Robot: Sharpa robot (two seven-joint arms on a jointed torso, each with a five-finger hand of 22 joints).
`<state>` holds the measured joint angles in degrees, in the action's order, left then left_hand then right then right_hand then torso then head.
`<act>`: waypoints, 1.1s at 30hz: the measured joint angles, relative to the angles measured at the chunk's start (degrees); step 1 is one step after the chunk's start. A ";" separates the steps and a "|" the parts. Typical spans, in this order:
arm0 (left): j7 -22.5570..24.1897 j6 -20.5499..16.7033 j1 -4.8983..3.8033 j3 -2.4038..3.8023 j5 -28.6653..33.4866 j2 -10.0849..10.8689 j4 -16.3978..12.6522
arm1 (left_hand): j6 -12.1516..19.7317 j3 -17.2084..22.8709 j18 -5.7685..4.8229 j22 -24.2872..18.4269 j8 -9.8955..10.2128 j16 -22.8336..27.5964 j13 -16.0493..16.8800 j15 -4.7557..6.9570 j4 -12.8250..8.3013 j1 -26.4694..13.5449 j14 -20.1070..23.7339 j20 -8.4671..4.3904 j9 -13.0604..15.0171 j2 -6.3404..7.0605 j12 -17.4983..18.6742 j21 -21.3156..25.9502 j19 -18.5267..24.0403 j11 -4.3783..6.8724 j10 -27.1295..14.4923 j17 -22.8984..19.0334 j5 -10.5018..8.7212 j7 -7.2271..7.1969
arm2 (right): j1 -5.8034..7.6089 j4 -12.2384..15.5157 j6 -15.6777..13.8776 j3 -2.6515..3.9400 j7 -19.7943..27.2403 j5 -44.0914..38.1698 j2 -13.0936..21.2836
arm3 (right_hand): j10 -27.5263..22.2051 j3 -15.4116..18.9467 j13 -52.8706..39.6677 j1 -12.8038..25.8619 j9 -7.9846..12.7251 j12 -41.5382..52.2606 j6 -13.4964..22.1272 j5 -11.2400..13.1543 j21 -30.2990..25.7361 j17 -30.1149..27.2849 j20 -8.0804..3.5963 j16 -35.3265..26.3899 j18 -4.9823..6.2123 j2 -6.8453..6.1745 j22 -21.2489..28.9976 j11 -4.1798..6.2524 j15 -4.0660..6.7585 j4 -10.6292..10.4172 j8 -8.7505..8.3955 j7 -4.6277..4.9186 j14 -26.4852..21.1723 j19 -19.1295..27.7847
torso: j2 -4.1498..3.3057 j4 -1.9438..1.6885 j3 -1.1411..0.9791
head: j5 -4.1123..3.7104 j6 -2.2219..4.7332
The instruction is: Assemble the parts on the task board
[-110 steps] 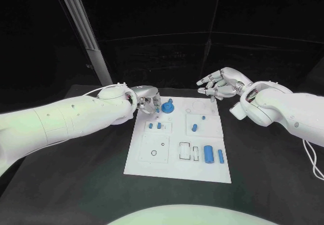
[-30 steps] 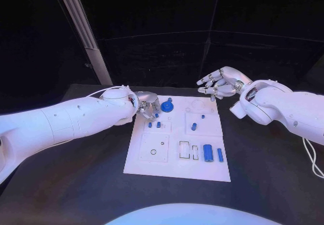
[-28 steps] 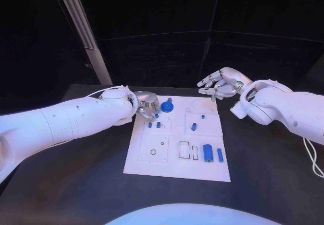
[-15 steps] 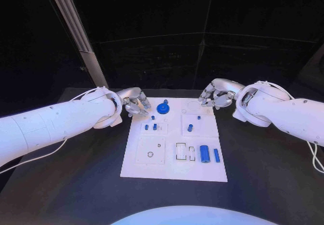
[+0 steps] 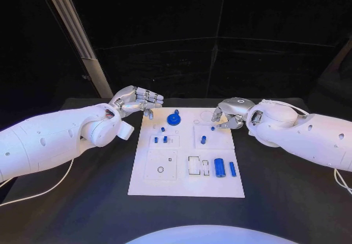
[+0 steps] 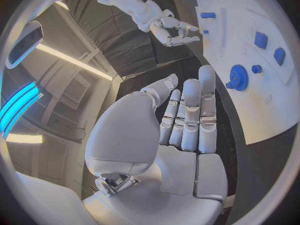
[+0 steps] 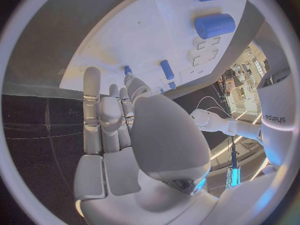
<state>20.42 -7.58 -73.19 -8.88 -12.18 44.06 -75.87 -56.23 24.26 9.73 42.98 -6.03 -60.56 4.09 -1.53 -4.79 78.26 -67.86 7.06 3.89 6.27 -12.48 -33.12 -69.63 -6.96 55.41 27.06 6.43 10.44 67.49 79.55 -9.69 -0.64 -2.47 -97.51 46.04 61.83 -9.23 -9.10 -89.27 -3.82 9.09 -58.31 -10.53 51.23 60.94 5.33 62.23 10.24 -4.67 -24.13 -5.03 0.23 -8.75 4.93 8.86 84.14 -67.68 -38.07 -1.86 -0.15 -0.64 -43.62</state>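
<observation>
The left robot hand [image 5: 136,98] has withdrawn from the blue gear [image 5: 174,120], fingers extended, empty. The gear stands on the task board [image 5: 183,183]. The right robot hand [image 5: 229,113], curled and empty, has descended to the board's far edge.

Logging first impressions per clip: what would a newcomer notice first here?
The white board in the middle of the black table, dotted with small blue pieces, stands out first; a blue gear sits near its far edge. A robot hand hovers at each far corner: the left robot hand with fingers apart and empty, the right robot hand curled over the board's edge.
</observation>
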 measured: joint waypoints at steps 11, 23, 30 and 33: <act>2.89 0.29 0.05 -0.04 6.82 1.08 -0.94 | 0.00 -0.30 0.00 -0.15 0.00 0.00 0.00 -0.21 -0.04 -0.24 0.20 0.00 -0.05 0.25 -0.60 0.14 0.00 0.00 0.40 -0.23 0.00 0.00 | -1.01 -0.82 0.69 0.01 -0.63 -2.36 -1.33 | 0.21 -1.38 1.23 0.23 -0.01 -0.34 0.00 0.00 0.41 0.58 0.00 0.66 0.00 -0.23 -0.27 -0.20 -0.02 0.17 -0.29 0.00 0.02 0.00 | -0.08 -0.01 -0.05 | 0.20 -0.07; 3.68 0.37 0.05 -0.07 8.37 1.14 -0.84 | 0.01 -0.30 -0.02 -0.20 0.00 0.00 -0.01 0.00 -0.04 -0.24 0.41 -0.20 -0.05 0.25 -0.60 0.24 0.20 0.00 0.40 -0.32 0.00 -0.01 | -1.83 -1.99 2.03 0.07 -0.81 -2.81 -2.64 | 1.44 -4.84 3.10 0.53 -0.10 -0.77 -0.59 0.10 2.05 2.89 0.51 3.50 0.01 -0.52 -1.71 -0.19 -0.02 0.86 -0.51 0.32 0.01 -0.11 | -0.08 0.07 -0.07 | 0.06 -0.37; 3.74 0.41 0.06 -0.08 8.64 1.17 -0.78 | 0.01 -0.30 -0.02 -0.27 0.00 0.00 -0.01 0.00 -0.04 -0.24 0.41 0.00 -0.05 0.25 -0.88 0.24 0.39 -0.01 0.40 -0.38 0.00 -0.01 | -1.85 -2.25 2.34 0.18 -0.85 -2.96 -3.07 | 2.89 -7.75 4.05 0.53 -0.23 -0.76 -1.94 1.36 4.28 4.24 0.40 4.88 0.01 -0.52 -4.68 0.02 -0.02 1.49 -0.51 0.07 0.01 -0.63 | -0.07 0.11 -0.09 | 0.38 -0.48; 3.75 0.44 0.06 -0.08 8.69 1.18 -0.75 | 0.01 -0.30 -0.02 -0.27 0.00 0.00 -0.01 0.00 -0.04 -0.23 0.41 -0.01 -0.04 0.25 -0.88 0.24 0.39 -0.01 0.40 -0.37 0.00 -0.01 | -1.85 -2.38 2.42 0.22 -0.87 -3.01 -3.19 | 3.71 -9.26 4.47 0.79 -0.31 -0.76 -2.75 1.93 5.50 4.93 0.27 5.93 0.01 -0.26 -6.10 0.23 -0.02 1.91 -0.51 -0.17 0.01 -1.17 | -0.07 0.10 -0.08 | 0.41 -0.54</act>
<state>24.17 -7.14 -73.13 -8.97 -3.48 45.24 -76.62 -56.22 23.96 9.71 42.71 -6.02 -60.56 4.08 -1.53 -4.83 78.03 -67.45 7.06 3.85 6.52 -13.36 -32.88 -69.24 -6.97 55.81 26.69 6.43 10.43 65.64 77.16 -7.27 -0.43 -3.34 -100.52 42.86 65.54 -18.49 -4.63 -88.48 -4.14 8.33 -61.06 -8.60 56.73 65.87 5.61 68.16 10.24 -4.93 -30.23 -4.80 0.21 -6.85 4.43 8.70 84.15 -68.85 -38.14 -1.75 -0.23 -0.23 -44.15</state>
